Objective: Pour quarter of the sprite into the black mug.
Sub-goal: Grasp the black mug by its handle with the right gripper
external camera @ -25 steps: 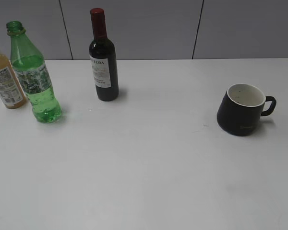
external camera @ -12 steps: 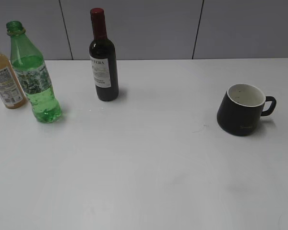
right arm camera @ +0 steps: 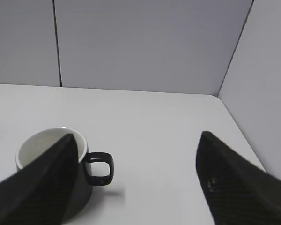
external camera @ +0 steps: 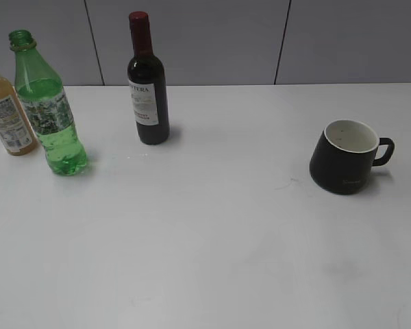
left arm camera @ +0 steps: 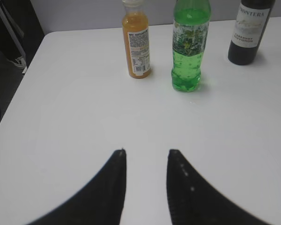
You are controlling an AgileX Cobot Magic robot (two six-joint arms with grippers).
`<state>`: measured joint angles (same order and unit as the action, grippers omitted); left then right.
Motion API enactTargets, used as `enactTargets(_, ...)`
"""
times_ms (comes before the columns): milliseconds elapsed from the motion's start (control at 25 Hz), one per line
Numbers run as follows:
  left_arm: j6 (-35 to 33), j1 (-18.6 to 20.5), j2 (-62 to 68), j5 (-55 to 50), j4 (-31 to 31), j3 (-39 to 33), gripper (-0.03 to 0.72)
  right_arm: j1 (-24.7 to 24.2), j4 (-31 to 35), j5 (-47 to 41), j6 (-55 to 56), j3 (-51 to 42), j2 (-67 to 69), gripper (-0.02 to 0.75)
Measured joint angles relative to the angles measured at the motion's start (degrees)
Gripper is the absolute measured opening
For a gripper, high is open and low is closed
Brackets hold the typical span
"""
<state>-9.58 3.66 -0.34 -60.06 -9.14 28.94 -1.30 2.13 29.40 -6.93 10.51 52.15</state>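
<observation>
Nothing shifted since a second ago. Sprite [external camera: 48, 110] upright at far left of table [external camera: 205, 233], uncapped, clear fizzy liquid about two-thirds up. Orange-drink bottle [external camera: 5, 110] just beside, wine bottle [external camera: 146, 86] further right. Black mug [external camera: 346, 157] well apart at right, white inside apparently empty. Left gripper [left arm camera: 146, 161] jaws partly open, holding nothing; right gripper [right arm camera: 138, 157] spread wide, empty, near the mug.
</observation>
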Motion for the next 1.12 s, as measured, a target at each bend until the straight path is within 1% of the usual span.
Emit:
enactTargets(240, 0.0, 0.0, 0.0, 0.0, 0.0, 0.0, 0.237, 0.0, -1.2, 6.0, 0.6, 0.0, 6.5, 0.604)
enactTargets(480, 0.0, 0.0, 0.0, 0.0, 0.0, 0.0, 0.237, 0.0, -2.1, 16.0, 2.7, 0.0, 13.8, 0.605)
enactTargets(600, 0.0, 0.0, 0.0, 0.0, 0.0, 0.0, 0.237, 0.0, -2.5, 17.7, 3.0, 0.0, 17.3, 0.605)
enactTargets(680, 0.0, 0.0, 0.0, 0.0, 0.0, 0.0, 0.237, 0.0, -4.4, 19.7, 3.3, -0.1, 19.5, 0.606)
enactTargets(760, 0.0, 0.0, 0.0, 0.0, 0.0, 0.0, 0.237, 0.0, -5.2, 22.5, 3.7, -0.1, 22.0, 0.636)
enactTargets(840, 0.0, 0.0, 0.0, 0.0, 0.0, 0.0, 0.237, 0.0, -4.4, 24.6, 4.0, -0.1, 24.3, 0.661)
enactTargets(1000, 0.0, 0.0, 0.0, 0.0, 0.0, 0.0, 0.237, 0.0, -1.1, 29.9, 4.1, -0.1, 29.9, 0.666)
enactTargets(1120, 0.0, 0.0, 0.0, 0.0, 0.0, 0.0, 0.237, 0.0, -0.1, 35.3, 4.1, -0.1, 35.4, 0.667)
